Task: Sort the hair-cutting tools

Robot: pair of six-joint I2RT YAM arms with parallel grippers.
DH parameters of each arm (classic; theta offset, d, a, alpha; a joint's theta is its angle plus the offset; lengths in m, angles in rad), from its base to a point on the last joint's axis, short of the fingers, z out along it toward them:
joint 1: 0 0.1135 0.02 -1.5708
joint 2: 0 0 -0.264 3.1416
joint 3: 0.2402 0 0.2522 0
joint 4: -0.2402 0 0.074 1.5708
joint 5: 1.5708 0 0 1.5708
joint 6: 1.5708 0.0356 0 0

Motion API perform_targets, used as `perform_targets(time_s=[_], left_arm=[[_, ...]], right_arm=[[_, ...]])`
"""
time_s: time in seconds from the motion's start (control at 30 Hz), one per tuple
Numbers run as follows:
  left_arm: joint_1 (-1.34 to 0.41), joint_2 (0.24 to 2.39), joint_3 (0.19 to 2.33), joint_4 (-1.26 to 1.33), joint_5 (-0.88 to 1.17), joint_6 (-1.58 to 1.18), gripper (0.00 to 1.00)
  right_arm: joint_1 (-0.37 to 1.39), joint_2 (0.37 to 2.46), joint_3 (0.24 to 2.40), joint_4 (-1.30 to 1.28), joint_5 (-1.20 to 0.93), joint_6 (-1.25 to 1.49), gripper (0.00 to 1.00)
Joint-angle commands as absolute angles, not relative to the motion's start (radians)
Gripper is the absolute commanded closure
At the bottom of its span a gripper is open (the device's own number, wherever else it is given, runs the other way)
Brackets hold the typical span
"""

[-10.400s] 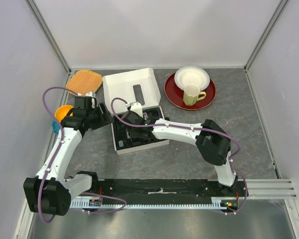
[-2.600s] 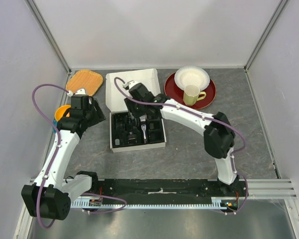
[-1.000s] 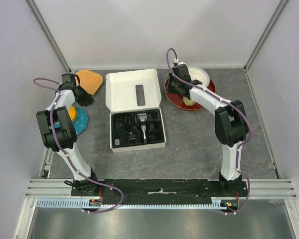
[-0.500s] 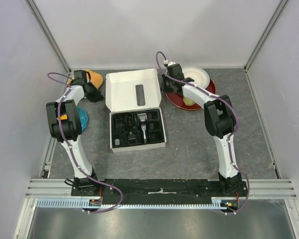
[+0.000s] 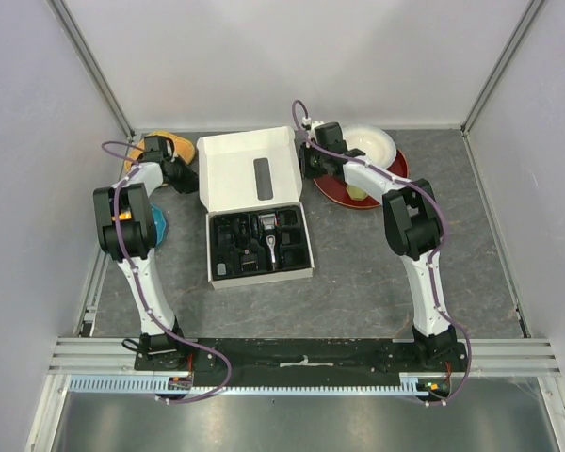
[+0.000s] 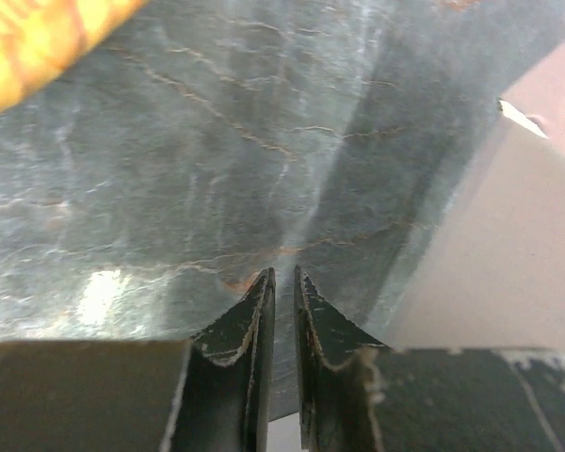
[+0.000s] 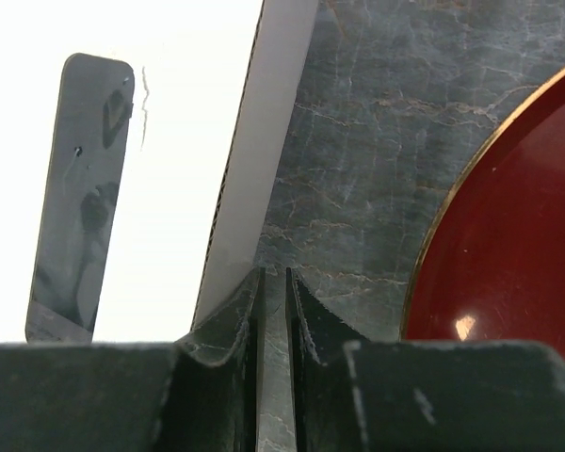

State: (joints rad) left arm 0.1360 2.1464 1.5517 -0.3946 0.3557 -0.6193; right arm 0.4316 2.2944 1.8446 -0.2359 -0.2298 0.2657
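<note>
The hair-cutting tools lie in the black moulded tray of the white box (image 5: 261, 277). The black and silver clipper (image 5: 271, 247) rests in the middle, with black comb attachments (image 5: 232, 241) in the pockets around it. The lid (image 5: 235, 174) stands open behind the tray. My left gripper (image 5: 190, 179) is low at the lid's left edge. Its jaws (image 6: 282, 274) are shut to a slit over bare table, with the lid's flap (image 6: 508, 254) just to the right. My right gripper (image 5: 307, 169) sits at the lid's right edge. Its jaws (image 7: 273, 273) are also shut and empty, right beside the lid's side flap (image 7: 264, 141).
A woven tan plate (image 5: 151, 146) lies behind the left gripper, and a teal dish (image 5: 157, 224) lies under that arm. A red plate (image 5: 381, 188) with a cup and a white bowl (image 5: 375, 141) sits right of the lid. The red plate's rim (image 7: 508, 245) is close to my right fingers.
Both grippers have moved inward to the lid's sides, the left from the woven plate and the right from above the red plate. The box has shifted slightly.
</note>
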Motion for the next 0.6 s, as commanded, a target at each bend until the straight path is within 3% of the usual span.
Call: perform_targets(time_s=[0.0, 0.57], left_arm=[[0.120, 2.109, 1.574, -0.299, 0.460, -0.568, 0.80], [0.121, 1.836, 1.338, -0.078, 0.580, -0.600, 0.80]], right_arm=[[0.433, 2.263, 1.821, -0.146, -0.298, 0.282, 0.80], [0.396, 1.993, 1.529, 0.035, -0.362, 0.377, 0.80]])
